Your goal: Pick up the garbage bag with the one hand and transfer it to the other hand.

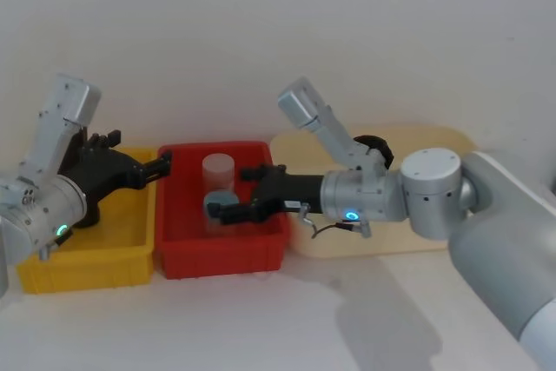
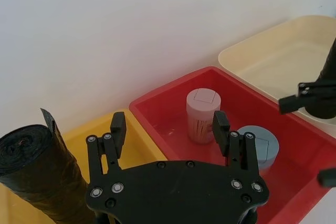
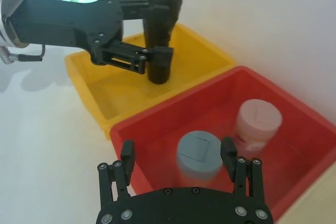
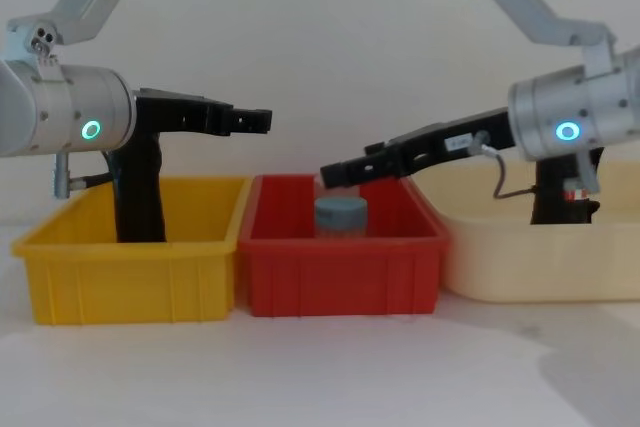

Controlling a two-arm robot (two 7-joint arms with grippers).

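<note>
The garbage bag (image 4: 140,187), a black crinkly roll, stands upright in the yellow bin (image 4: 130,277); it is also seen from the wrists (image 2: 37,171) (image 3: 157,35). My left gripper (image 1: 162,165), the green-ringed one, hovers open over that bin, fingers pointing toward the red bin. The bag stands beside and below its palm (image 2: 169,124), outside the fingers. My right gripper (image 1: 230,191), blue-ringed, hangs open above the red bin (image 1: 226,258), just over a grey-lidded container (image 3: 198,153), gripping nothing.
A pale pink container (image 1: 217,171) stands in the red bin next to the grey one (image 4: 340,215). A second black object (image 1: 373,145) stands in the cream bin (image 4: 540,257) on the right. The three bins sit side by side against a white wall.
</note>
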